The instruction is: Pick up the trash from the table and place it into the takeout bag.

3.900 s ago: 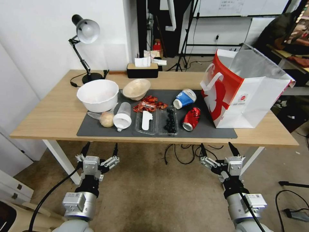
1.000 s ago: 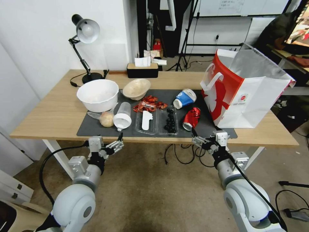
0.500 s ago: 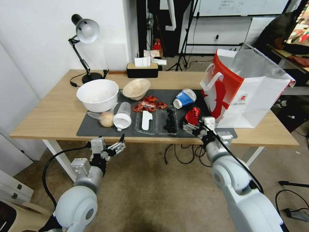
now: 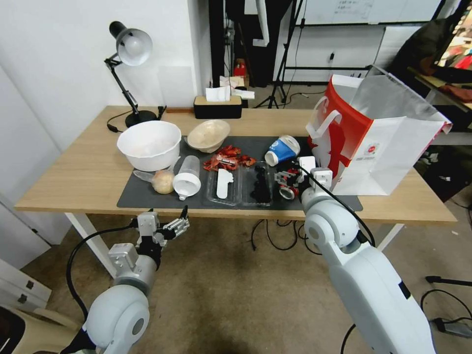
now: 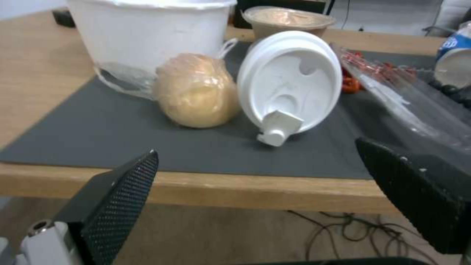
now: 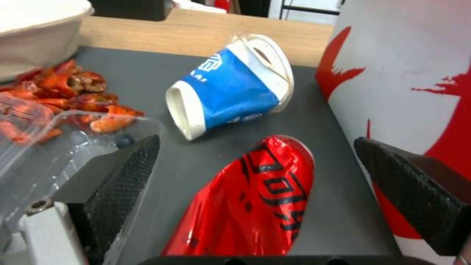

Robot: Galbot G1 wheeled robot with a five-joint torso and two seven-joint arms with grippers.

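Right gripper sits low over the dark mat of the table, jaws spread wide on either side of the red soda can, which lies on its side, dented; the fingers are not touching it. Just beyond the can lies the blue-and-white paper cup, tipped over, base toward the red crayfish shells. The takeout bag stands upright at the right end of the mat, close beside the can, top open with silver lining showing. Left gripper hangs in front of the table's edge, jaws wide apart and empty, facing the beige lump and the clear plastic lidded cup, which lie touching each other on the mat. Behind the lump stands a large white bowl; the tan bowl sits farther back. A clear plastic tray lies between the lidded cup and the can.
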